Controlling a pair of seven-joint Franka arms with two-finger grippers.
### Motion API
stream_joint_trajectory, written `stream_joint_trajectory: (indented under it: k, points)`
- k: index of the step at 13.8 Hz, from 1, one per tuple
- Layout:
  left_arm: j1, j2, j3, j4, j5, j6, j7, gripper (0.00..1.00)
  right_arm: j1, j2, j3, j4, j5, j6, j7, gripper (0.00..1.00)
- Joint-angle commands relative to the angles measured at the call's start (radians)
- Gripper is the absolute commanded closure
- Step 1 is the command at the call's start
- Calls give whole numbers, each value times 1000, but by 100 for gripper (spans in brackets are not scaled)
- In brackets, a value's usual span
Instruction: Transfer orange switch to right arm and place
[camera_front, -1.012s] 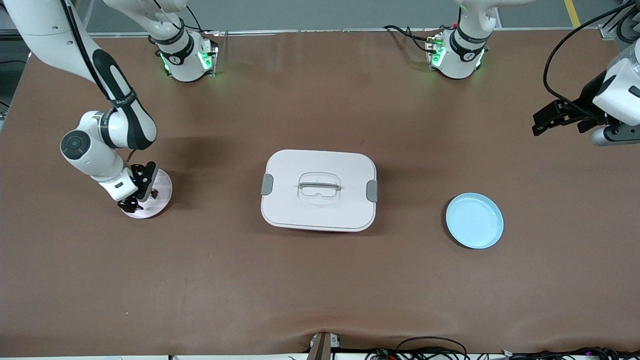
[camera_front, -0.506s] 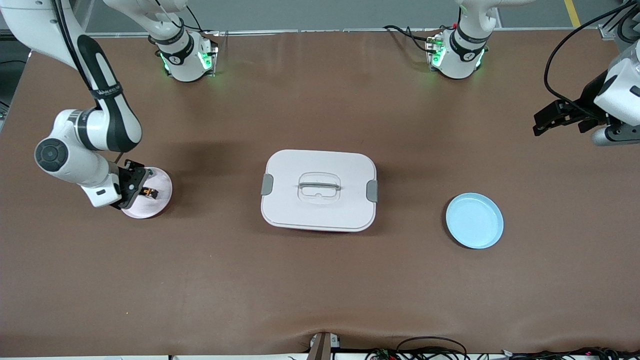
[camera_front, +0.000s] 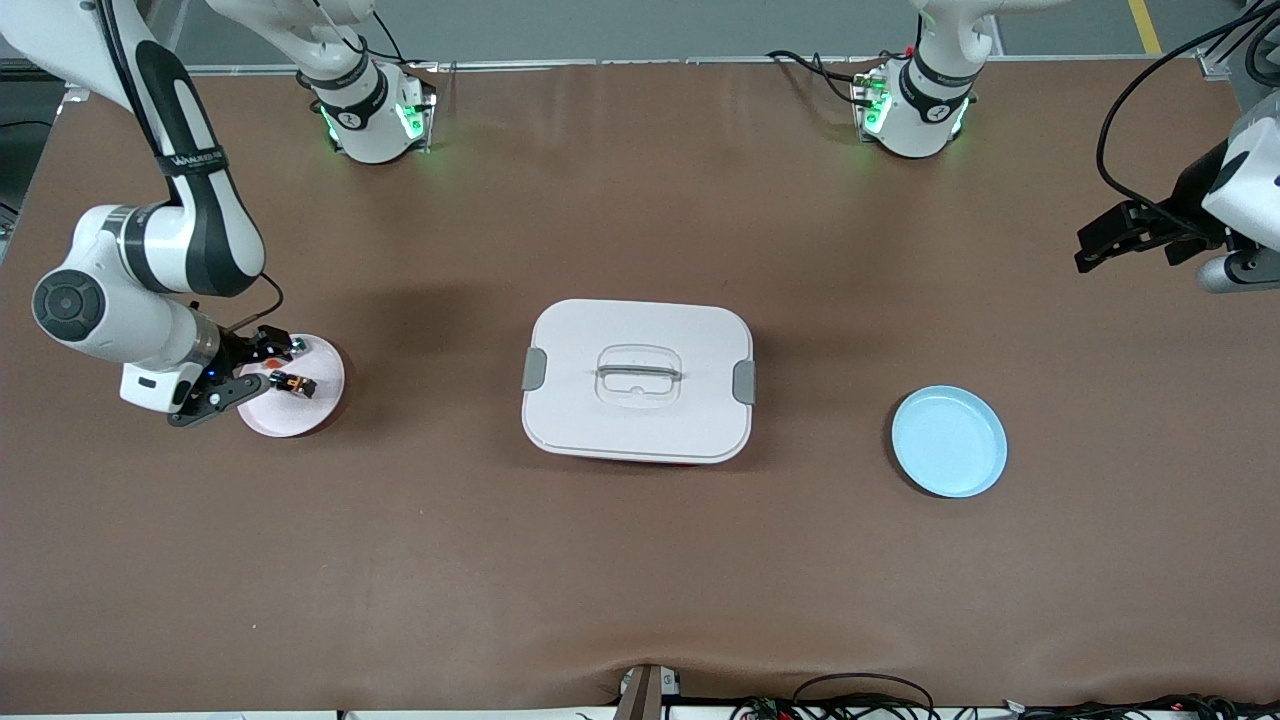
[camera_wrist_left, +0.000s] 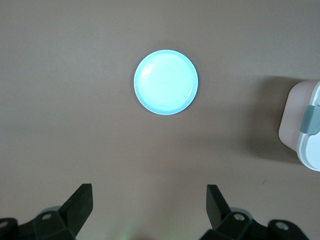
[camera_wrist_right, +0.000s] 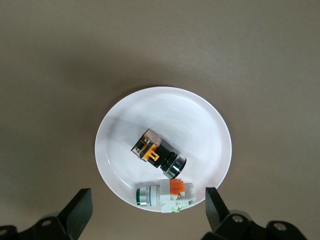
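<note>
Orange switch (camera_wrist_right: 157, 153) lay in white plate (camera_wrist_right: 210, 125), touching whitish switch (camera_wrist_right: 162, 195) beside it. Right gripper (camera_wrist_right: 145, 212) hung over plate's edge, jaws wide, empty. Left gripper (camera_wrist_left: 147, 207) waited near left arm's table end, well apart from plate, jaws wide, empty.

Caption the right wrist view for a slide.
Open right gripper above white plate holding the orange switch and a whitish switch.
</note>
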Motion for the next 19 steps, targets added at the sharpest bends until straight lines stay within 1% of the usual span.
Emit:
stream_joint_trajectory:
  k: [1,2,7,11,13,16,19]
  points:
    - [2,-30,-8,-13,-11,-14,15,0,18,-53,6,-2,42,-23,258,0]
    - [2,-40,-12,-23,-11,-12,16,0,23,-67,6,-2,43,-25,304,0]
    - [9,-93,-15,-78,-13,8,76,0,50,-165,6,-6,43,-129,305,0]
    - [6,-105,-15,-85,-13,17,78,0,47,-256,3,-3,43,-183,305,0]
    - [6,-103,-17,-85,-14,20,78,0,49,-271,3,11,43,-190,314,0]
    - [4,-103,-17,-85,-16,20,78,0,50,-260,4,135,47,-304,316,0]
    - [4,-103,-17,-85,-31,20,84,0,64,-267,4,230,50,-402,317,0]
